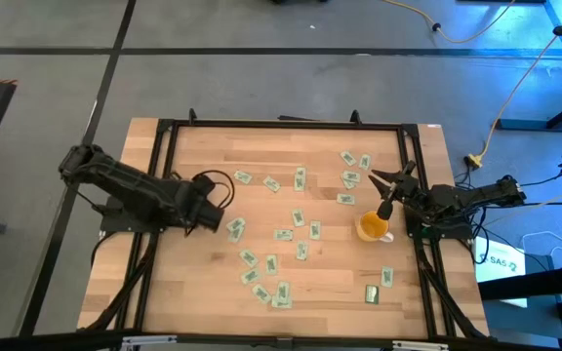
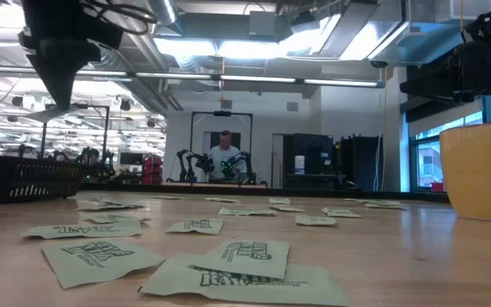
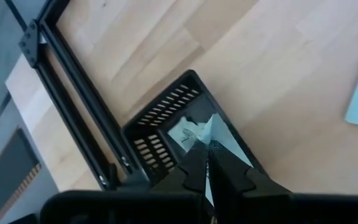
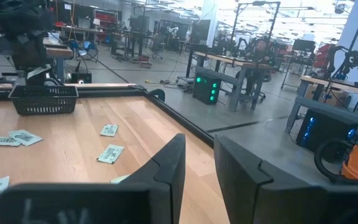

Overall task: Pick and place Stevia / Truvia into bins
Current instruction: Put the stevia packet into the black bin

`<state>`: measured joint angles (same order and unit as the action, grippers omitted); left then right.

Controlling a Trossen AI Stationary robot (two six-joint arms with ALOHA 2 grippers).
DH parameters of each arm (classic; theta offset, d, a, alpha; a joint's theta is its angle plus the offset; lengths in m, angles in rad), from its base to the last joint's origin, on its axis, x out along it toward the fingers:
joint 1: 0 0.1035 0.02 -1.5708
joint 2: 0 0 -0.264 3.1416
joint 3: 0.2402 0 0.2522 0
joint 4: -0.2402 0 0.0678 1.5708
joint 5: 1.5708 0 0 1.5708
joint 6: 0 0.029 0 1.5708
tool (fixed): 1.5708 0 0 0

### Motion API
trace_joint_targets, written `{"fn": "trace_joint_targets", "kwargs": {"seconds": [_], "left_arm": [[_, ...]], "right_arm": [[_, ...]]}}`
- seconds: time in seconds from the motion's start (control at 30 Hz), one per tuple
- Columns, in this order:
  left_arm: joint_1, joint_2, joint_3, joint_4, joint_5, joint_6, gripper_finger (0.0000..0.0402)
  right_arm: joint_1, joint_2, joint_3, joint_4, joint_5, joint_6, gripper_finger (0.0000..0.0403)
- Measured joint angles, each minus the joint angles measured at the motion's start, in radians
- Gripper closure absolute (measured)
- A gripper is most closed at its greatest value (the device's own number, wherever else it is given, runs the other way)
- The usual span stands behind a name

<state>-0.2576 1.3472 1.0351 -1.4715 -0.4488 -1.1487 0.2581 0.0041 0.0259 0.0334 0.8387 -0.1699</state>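
Sachets (image 2: 241, 256) litter the table (image 2: 416, 256) near a yellow cup (image 2: 482, 170).

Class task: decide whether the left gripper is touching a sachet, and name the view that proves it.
Touching. The left wrist view shows the left gripper with its fingers pinched shut on a pale sachet, held above the black bin.

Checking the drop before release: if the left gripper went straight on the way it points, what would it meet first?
Most likely the black bin: the left gripper, jaws shut on a Stevia sachet, points into it, where another sachet already lies. Depth is unclear.
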Motion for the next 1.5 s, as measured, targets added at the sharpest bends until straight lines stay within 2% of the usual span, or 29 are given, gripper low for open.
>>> {"fn": "trace_joint_targets", "kwargs": {"seconds": [0.33,0.8,1.03,1.27,1.5], "left_arm": [[0.086,-0.002,-0.005,0.016,-0.014,0.135,0.0396],[0.211,-0.142,-0.278,0.204,0.128,0.178,0.0396],[0.269,-0.150,-0.369,0.335,0.173,0.228,0.0396],[0.308,-0.150,-0.391,0.385,0.182,0.257,0.0391],[0.320,-0.150,-0.391,0.385,0.174,0.263,0.0365]], "right_arm": [[0.000,0.000,0.000,-0.002,0.000,0.000,0.0313],[0.000,0.000,0.000,-0.001,0.000,0.000,0.0313],[0.000,0.000,0.000,-0.001,0.000,0.000,0.0313],[0.000,0.000,0.000,-0.001,0.000,0.000,0.0313],[0.000,0.000,0.000,-0.001,0.000,0.000,0.0313]]}}
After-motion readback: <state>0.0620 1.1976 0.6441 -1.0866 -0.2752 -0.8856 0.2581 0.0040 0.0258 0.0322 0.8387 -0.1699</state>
